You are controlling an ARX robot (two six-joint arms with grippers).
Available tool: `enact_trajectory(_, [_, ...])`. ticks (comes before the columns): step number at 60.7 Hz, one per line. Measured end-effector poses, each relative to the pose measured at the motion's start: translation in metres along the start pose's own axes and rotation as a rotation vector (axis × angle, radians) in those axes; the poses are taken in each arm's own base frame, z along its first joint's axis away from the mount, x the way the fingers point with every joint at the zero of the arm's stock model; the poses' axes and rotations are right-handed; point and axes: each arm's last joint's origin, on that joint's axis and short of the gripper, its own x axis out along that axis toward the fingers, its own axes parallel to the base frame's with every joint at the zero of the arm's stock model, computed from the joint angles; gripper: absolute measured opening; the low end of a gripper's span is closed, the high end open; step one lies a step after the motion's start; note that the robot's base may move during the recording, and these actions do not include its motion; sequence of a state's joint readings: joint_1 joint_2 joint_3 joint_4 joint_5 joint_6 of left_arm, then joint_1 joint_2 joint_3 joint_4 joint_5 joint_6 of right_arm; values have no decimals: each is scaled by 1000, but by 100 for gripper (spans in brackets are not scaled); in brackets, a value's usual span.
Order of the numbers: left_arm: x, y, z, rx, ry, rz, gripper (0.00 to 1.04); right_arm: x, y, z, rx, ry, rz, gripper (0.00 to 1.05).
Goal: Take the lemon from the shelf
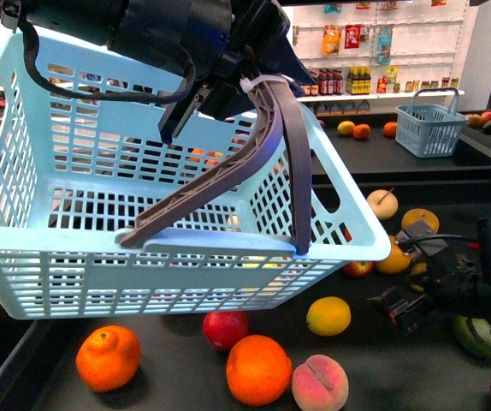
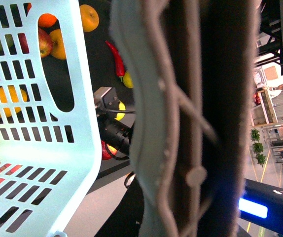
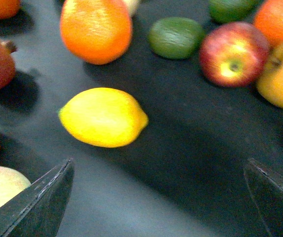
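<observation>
The lemon (image 1: 328,315), bright yellow and oval, lies on the dark tray of the shelf (image 1: 168,377), just below the front corner of a light blue basket (image 1: 186,244). My left gripper (image 1: 228,77) is shut on the basket's grey-brown handle (image 1: 263,145) and holds the basket above the fruit. In the left wrist view the handle (image 2: 181,123) fills the picture, with the basket wall (image 2: 33,148) beside it. My right gripper (image 1: 399,310) hovers open to the right of the lemon. In the right wrist view the lemon (image 3: 103,117) lies ahead of the open gripper (image 3: 156,202), nearer one finger (image 3: 38,202).
Two oranges (image 1: 109,357) (image 1: 258,368), a red apple (image 1: 225,328) and a peach (image 1: 320,383) lie near the lemon. An orange (image 3: 96,29), a lime (image 3: 176,37) and an apple (image 3: 233,53) lie beyond it. A small blue basket (image 1: 429,128) stands on the back counter.
</observation>
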State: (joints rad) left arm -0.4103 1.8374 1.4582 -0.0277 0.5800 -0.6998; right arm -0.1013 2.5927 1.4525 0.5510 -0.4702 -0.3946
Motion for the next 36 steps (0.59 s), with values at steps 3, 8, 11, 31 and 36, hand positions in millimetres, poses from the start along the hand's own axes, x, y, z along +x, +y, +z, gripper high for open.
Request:
enact_trajectory(3, [0,0,0,-1,2,-2,10,8,5,-1,-65,-9,40,102])
enact_trajectory(8, [0,0,0,0,3,-3,10,23,13,-5,-195,-18,104,102])
enact_trajectory(11, [0,0,0,0,3,-3,10,30,15,-8,-253,-22,128,102])
enact_trajectory(31, [0,0,0,0,0,0,10,74,10,-25,-492,-64,194,102])
enact_trajectory(36, [0,0,0,-1,0,0,10,82,8,-25,-506,-87,194,102])
